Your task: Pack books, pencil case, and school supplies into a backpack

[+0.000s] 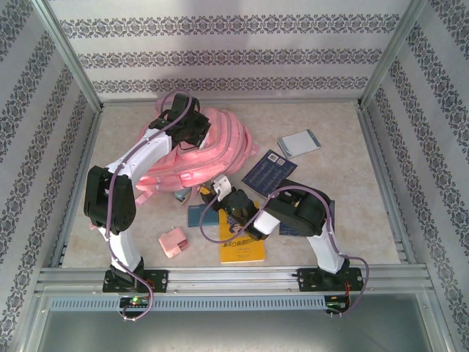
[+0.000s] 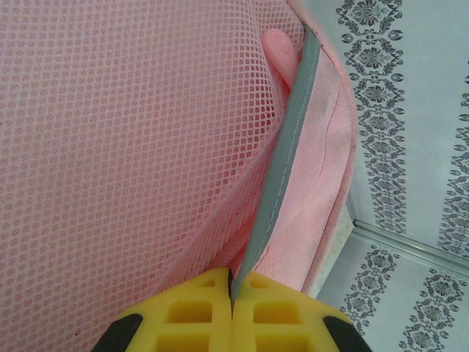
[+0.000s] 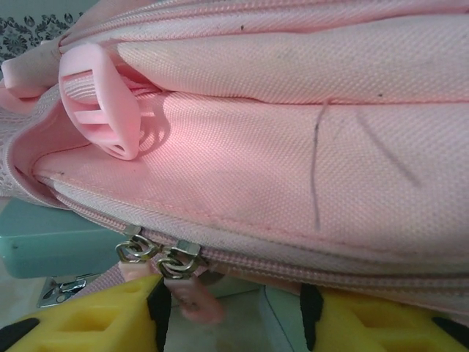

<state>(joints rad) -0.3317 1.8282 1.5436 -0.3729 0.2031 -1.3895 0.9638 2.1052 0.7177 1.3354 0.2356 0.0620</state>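
Mesh [image 2: 132, 132] from the pink backpack [image 1: 227, 143] presses close to my left wrist camera. My left pincer [image 2: 232, 284] is clamped on a thin grey strip [image 2: 289, 147] that edges that mesh. Its two yellow fingers [image 2: 183, 319] meet with only the strip between them. From above, that arm arches over the backpack, which lies toward the back left of the counter [image 1: 352, 220].

My right pincer [image 3: 234, 312] sits low against the backpack's near edge, its fingers parted and gripping nothing. A pink zip pull [image 3: 196, 299] hangs between them. It is just beside the pad on the left of the wrist view and well clear of the other pad. Two metal zip sliders [image 3: 157, 253] sit together right above the pull, and a pink plastic buckle [image 3: 102, 103] stands higher up on the left.

The teal box [image 1: 198, 215] lies flat on the counter just beside the backpack's near edge, to the left of my right pincer. The yellow book [image 1: 245, 249] lies under my right arm and is partly covered by it. The pink block [image 1: 174, 242] rests near the front of the counter, left of the yellow book and apart from the backpack. The navy book [image 1: 267, 174] with its white label lies just to the right of the backpack. The grey-white notebook [image 1: 299, 143] lies farther back on the right, on its own.
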